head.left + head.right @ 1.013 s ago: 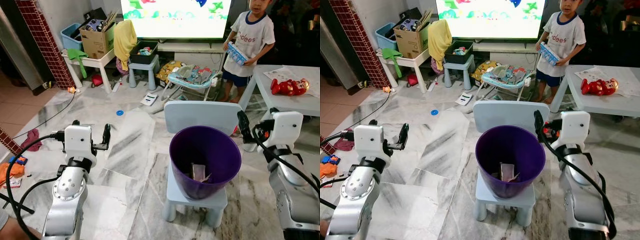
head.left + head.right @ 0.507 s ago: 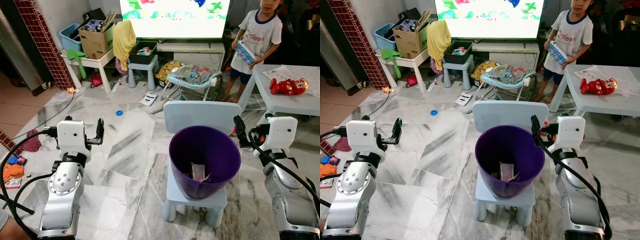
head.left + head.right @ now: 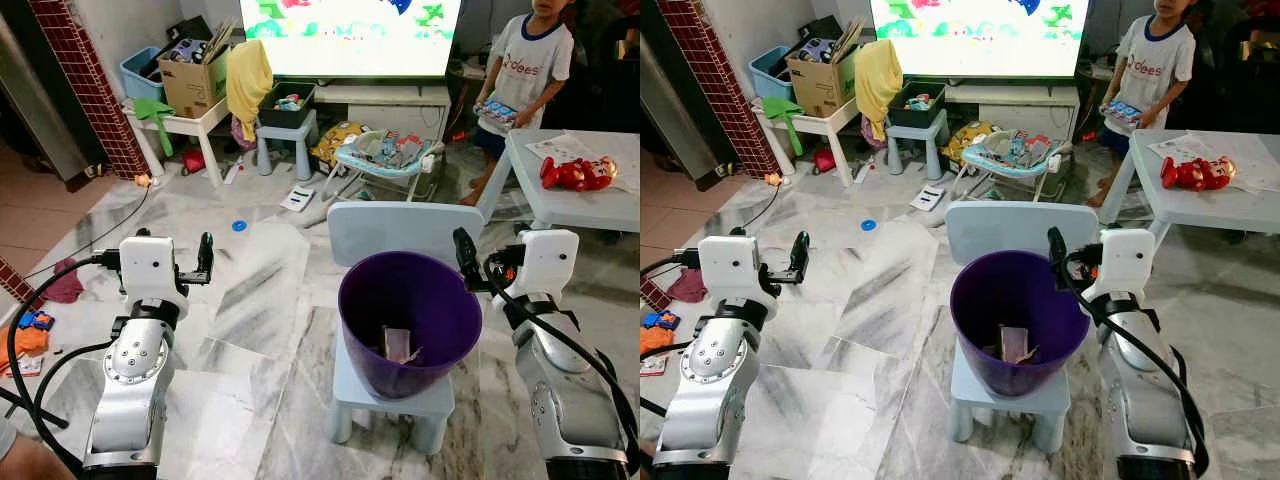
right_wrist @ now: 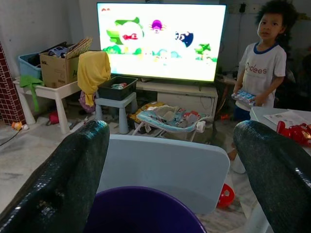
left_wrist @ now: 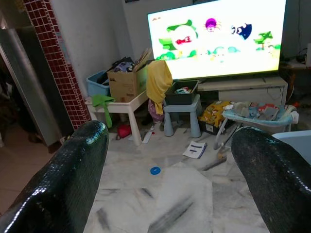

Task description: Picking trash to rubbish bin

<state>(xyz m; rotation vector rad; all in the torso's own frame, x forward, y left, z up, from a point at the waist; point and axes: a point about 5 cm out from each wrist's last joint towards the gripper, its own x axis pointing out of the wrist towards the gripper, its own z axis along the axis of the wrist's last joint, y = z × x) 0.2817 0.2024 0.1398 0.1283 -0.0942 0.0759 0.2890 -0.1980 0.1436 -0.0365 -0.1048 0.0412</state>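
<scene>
A purple rubbish bin (image 3: pixel 410 300) stands on a small pale-blue chair (image 3: pixel 400 232) in front of me. A crumpled piece of trash (image 3: pixel 398 344) lies at its bottom. My right gripper (image 3: pixel 463 257) hovers by the bin's right rim, open, with nothing between its fingers (image 4: pixel 58 179). My left gripper (image 3: pixel 205 258) is raised over the marble floor well left of the bin, also open and empty, its fingers (image 5: pixel 63 184) spread wide. A blue disc (image 3: pixel 239 225) and a white booklet (image 3: pixel 298 198) lie on the floor beyond.
A child (image 3: pixel 525 70) stands at the back right beside a white table (image 3: pixel 600 205) bearing a red toy (image 3: pixel 578 172). A baby bouncer (image 3: pixel 385 155), a stool (image 3: pixel 285 135) and a cluttered low table (image 3: pixel 190 120) line the TV wall. Cables (image 3: pixel 40 300) trail at my left.
My right gripper has drifted left, closer to the bin's rim. The left gripper shifted slightly. The child has stepped to the right behind the white table.
</scene>
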